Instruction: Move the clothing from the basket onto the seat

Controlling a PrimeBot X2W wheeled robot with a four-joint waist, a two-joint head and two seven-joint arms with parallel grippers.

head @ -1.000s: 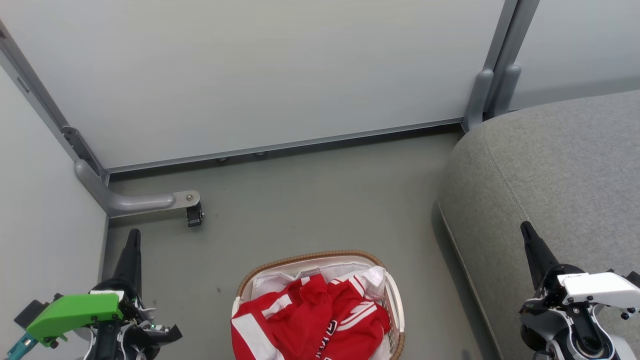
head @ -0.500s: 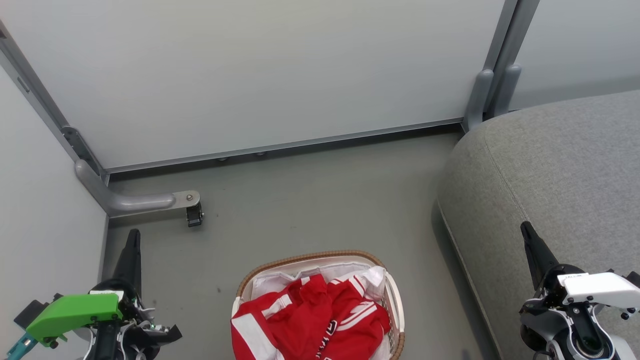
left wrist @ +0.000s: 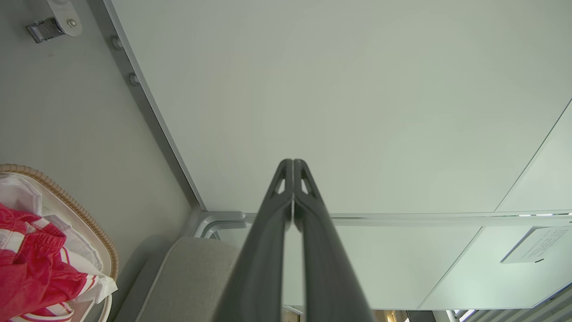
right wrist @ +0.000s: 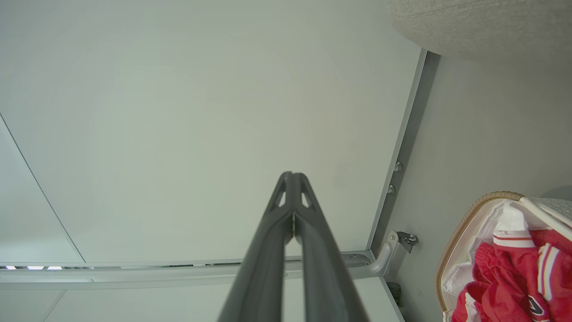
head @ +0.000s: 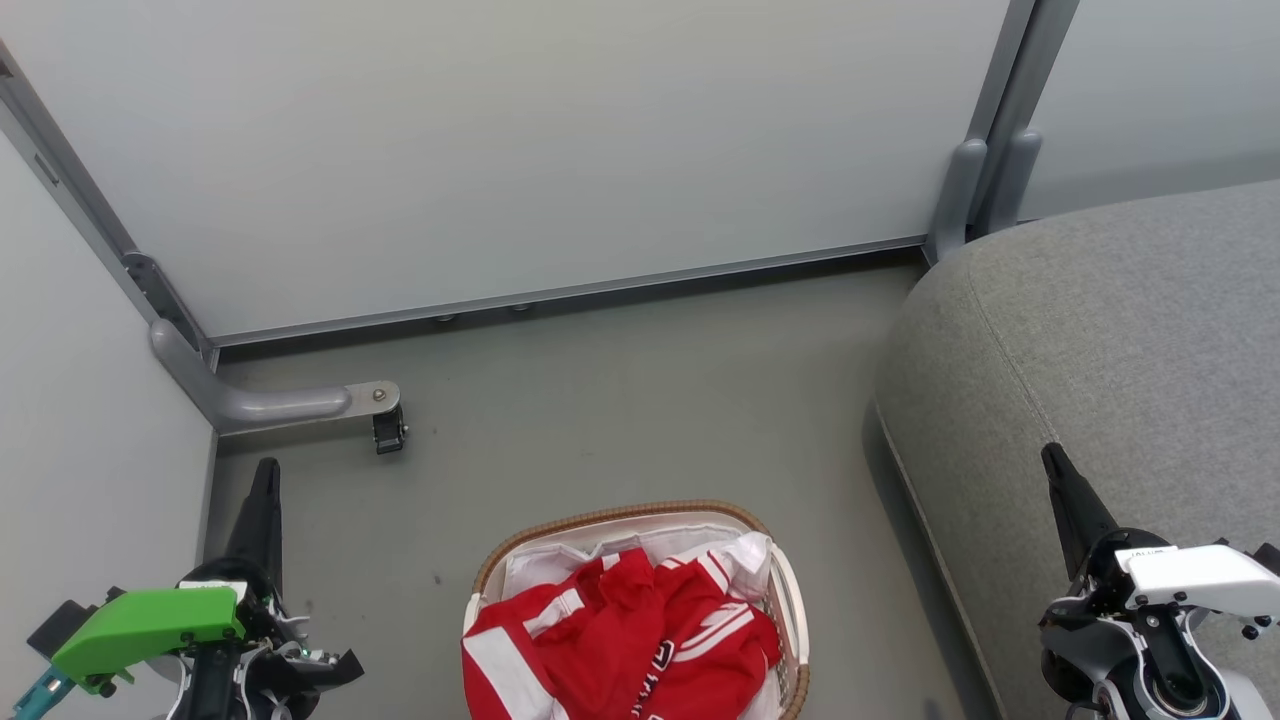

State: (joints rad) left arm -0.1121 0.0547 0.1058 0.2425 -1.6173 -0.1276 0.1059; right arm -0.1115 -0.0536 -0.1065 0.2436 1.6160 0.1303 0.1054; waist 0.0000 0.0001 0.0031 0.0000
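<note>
Head view: clothing (head: 620, 640) heaped in basket (head: 622, 512), seat (head: 1120, 340) to basket's right; wrist views: left tool (left wrist: 292, 163) and right tool (right wrist: 292, 175) fully closed, empty.

Red clothing (head: 620, 640) with white stripes and dark lettering, lower centre, in a white basket (head: 620, 511) with a brown woven rim and a white liner (head: 540, 568). Seat (head: 1120, 340) at right is plain grey; floor (head: 620, 400) is dull grey-green and wall panel (head: 520, 150) pale grey-white. Left gripper (head: 267, 470) is dark with a green cover, right gripper (head: 1050, 455) dark with a white cover.
</note>
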